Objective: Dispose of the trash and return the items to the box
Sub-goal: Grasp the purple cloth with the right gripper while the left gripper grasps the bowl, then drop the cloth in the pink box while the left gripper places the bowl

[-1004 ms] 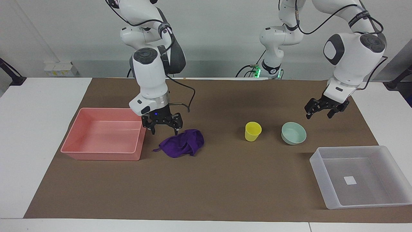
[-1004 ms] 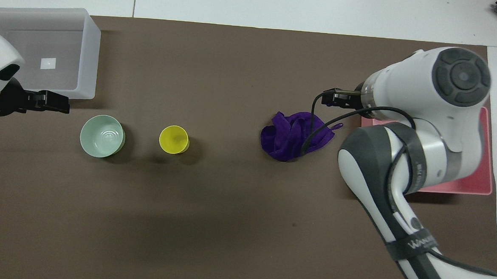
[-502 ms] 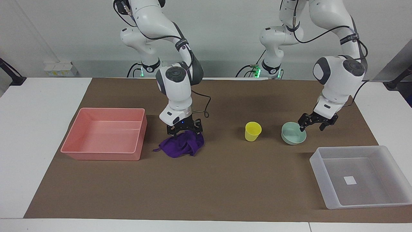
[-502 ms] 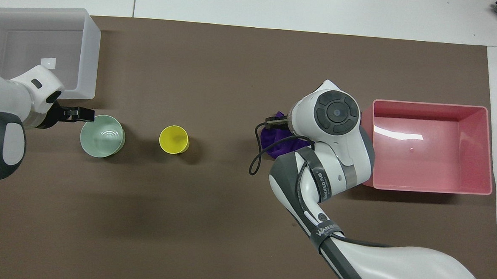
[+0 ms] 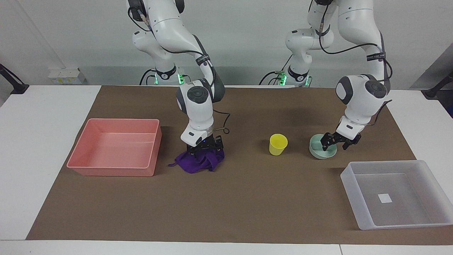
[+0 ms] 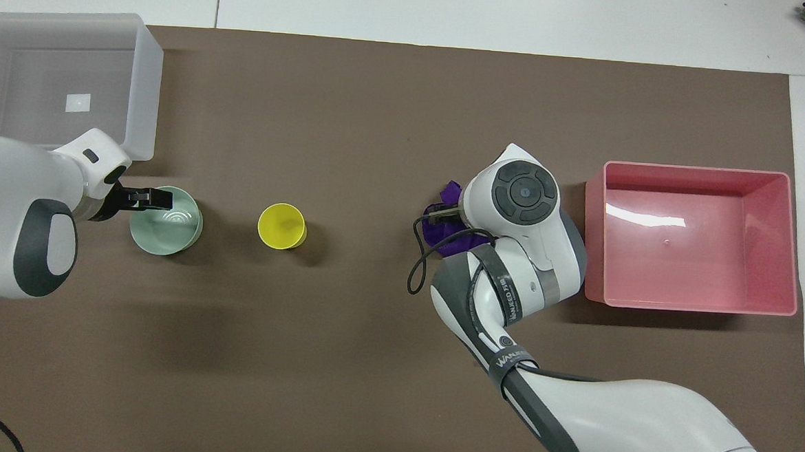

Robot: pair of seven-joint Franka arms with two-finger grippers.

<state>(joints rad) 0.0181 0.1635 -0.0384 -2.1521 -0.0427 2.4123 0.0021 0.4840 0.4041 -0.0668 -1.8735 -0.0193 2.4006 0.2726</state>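
right claw (image 5: 204, 146) open, pressed onto purple cloth (image 5: 198, 161) | left claw (image 5: 334, 141) open, astride mint bowl (image 5: 318, 150) rim | both to be closed firmly before lifting

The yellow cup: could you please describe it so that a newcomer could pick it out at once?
On the brown mat, look between the pink bin and the translucent box. The yellow cup stands upright there beside the mint-green bowl, toward the purple cloth. It alone is yellow, tapered and untouched.
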